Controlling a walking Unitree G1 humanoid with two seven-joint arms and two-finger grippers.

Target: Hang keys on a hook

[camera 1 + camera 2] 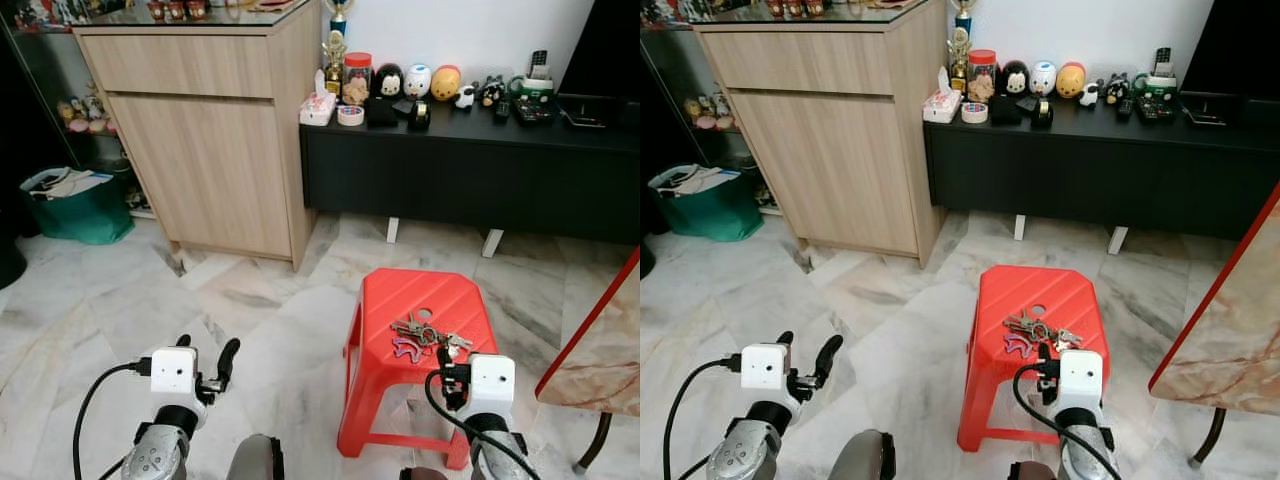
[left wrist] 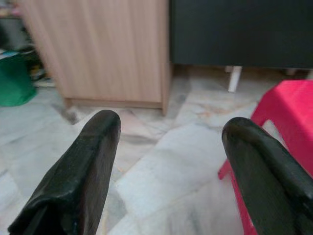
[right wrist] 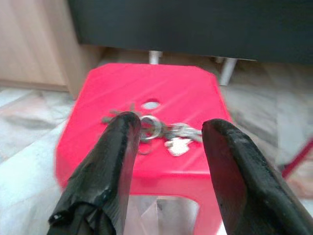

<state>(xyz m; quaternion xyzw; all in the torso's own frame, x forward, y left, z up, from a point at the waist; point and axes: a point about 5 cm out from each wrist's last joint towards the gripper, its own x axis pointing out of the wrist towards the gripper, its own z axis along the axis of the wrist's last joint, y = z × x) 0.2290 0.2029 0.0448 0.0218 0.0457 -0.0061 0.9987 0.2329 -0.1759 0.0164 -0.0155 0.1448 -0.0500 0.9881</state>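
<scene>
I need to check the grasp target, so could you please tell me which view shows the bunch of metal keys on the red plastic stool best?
The left eye view: the bunch of metal keys lies unobstructed. In the right wrist view it is blurred behind the open right gripper.

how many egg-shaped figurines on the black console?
3, in a row on the black console: black-and-white figurine, white figurine, orange-yellow figurine. Others may hide behind clutter.

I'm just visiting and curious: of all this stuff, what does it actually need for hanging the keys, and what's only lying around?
Needed:
keys on the red stool
right gripper, open, near the keys

Lying around:
wooden cabinet
black sideboard with figurines
green bag
left gripper, open
</scene>
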